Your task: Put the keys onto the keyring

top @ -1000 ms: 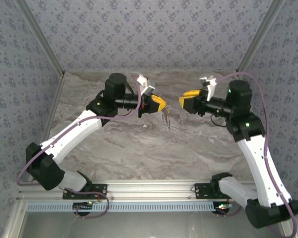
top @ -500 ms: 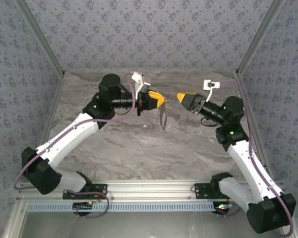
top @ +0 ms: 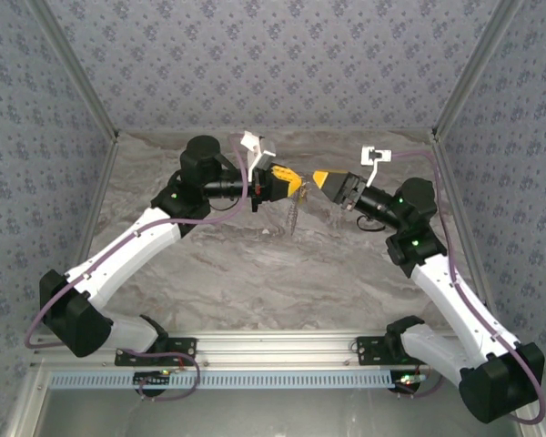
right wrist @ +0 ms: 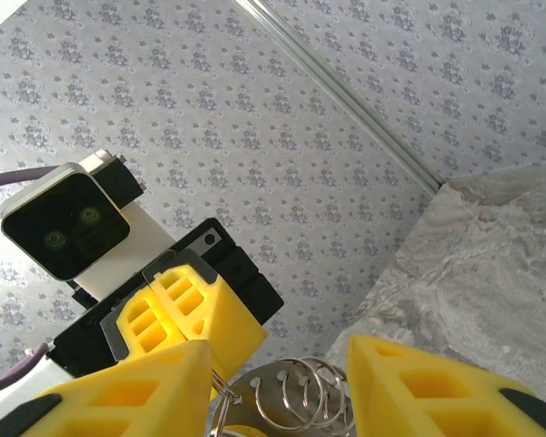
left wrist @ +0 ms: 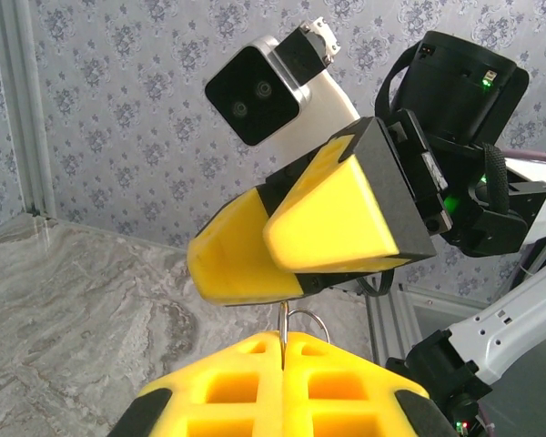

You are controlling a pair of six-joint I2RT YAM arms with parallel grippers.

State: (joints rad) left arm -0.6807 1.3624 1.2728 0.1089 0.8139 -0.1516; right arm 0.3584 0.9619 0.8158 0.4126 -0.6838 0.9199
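While the left gripper (top: 297,188) is clamped tight on the upper end of the keyring (top: 295,215), whose long axis hangs downward, the right gripper (top: 320,178) points at it from just beside on the right, jaws partly apart with the keyring's rings seen between them

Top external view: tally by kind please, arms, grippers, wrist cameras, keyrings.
Arms: 2, left arm, right arm
Grippers: 2, left gripper, right gripper
Wrist cameras: 2, left wrist camera, right wrist camera
Keyring: 1
Total: 7
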